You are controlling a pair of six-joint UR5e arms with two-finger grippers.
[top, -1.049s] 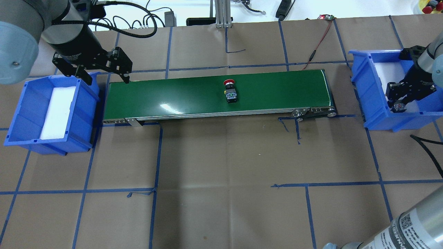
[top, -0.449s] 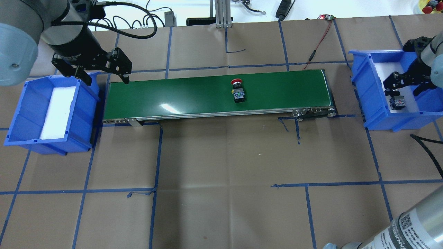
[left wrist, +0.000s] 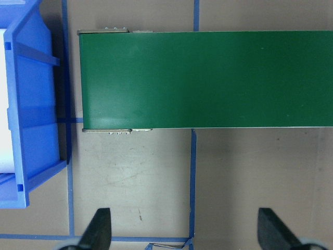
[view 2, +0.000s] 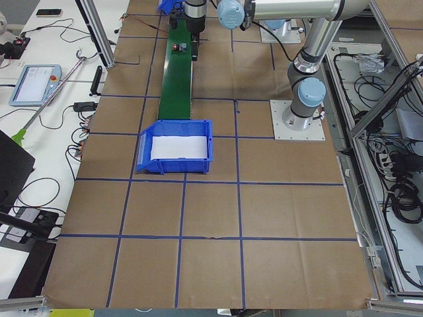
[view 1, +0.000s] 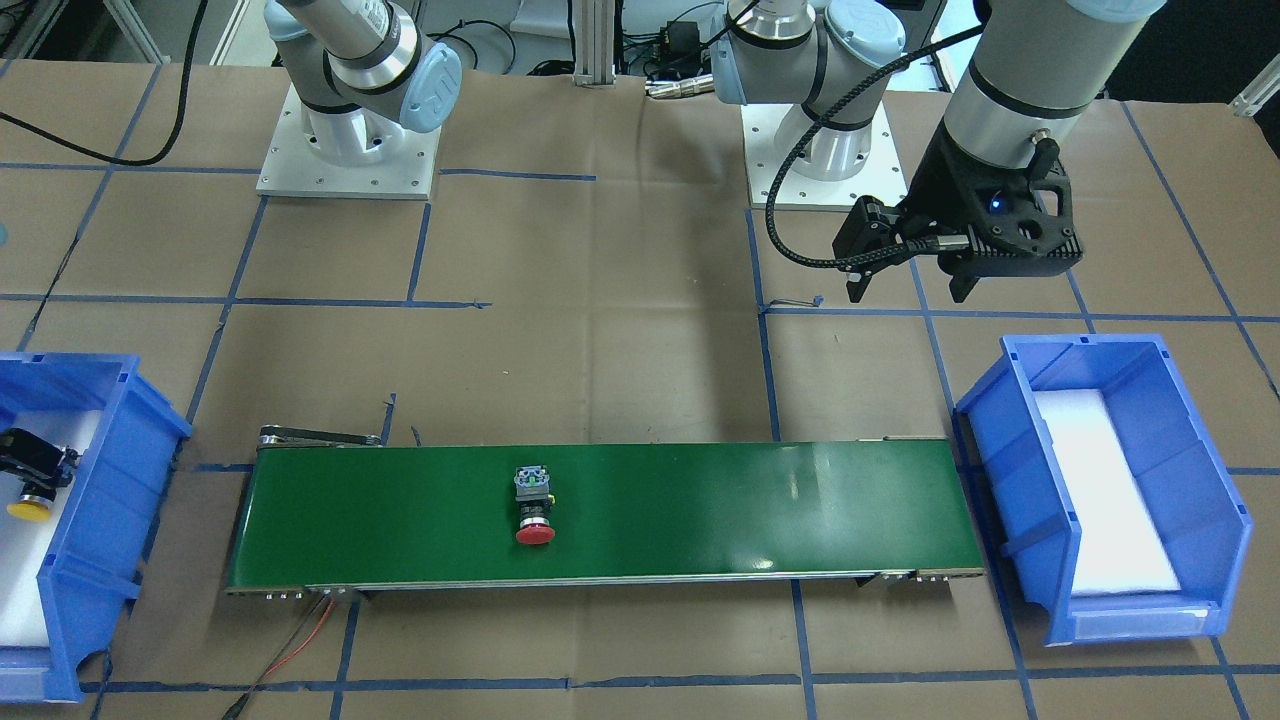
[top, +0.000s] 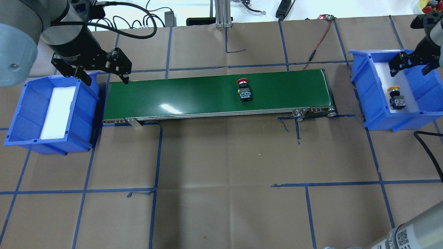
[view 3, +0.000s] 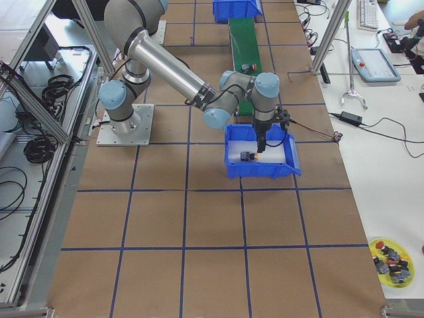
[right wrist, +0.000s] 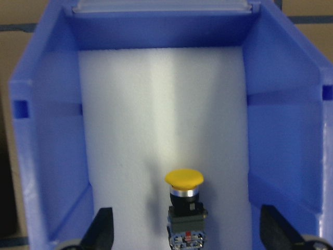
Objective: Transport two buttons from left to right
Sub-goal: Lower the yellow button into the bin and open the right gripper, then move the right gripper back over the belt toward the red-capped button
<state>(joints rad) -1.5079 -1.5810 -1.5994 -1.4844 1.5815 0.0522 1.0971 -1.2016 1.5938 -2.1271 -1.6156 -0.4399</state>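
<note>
Seen from overhead, the table [top: 221, 166] is covered in brown paper crossed by blue tape [top: 157, 155]. At its 9 o'clock side stands the left blue bin [top: 20, 114], lined with a white foam pad [top: 57, 112].

The left gripper [top: 106, 80] hangs over the bin's far right corner and the left end of the green conveyor belt [top: 180, 93]. Its two fingers stand wide apart with nothing between them. The left wrist camera shows the spread fingertips [left wrist: 99, 232] above bare paper, with the belt's end at 12 o'clock of them.

The red button [top: 244, 91] lies on its side on the belt, a little right of the belt's middle. Its cap points to 12 o'clock and its black-and-grey block to 6 o'clock. It is well apart from both grippers.

The right blue bin [top: 372, 114] sits near the belt's right end, at 3 o'clock of it. The yellow button [top: 395, 98] lies on the bin's white foam near the front wall, cap toward 12 o'clock.

The right gripper [top: 408, 72] hovers above the bin at 12 o'clock of that button, with its fingers parted and empty. In the right wrist view the yellow button [right wrist: 184, 208] shows low in the frame between the dark fingertips [right wrist: 102, 229], touching neither.
</note>
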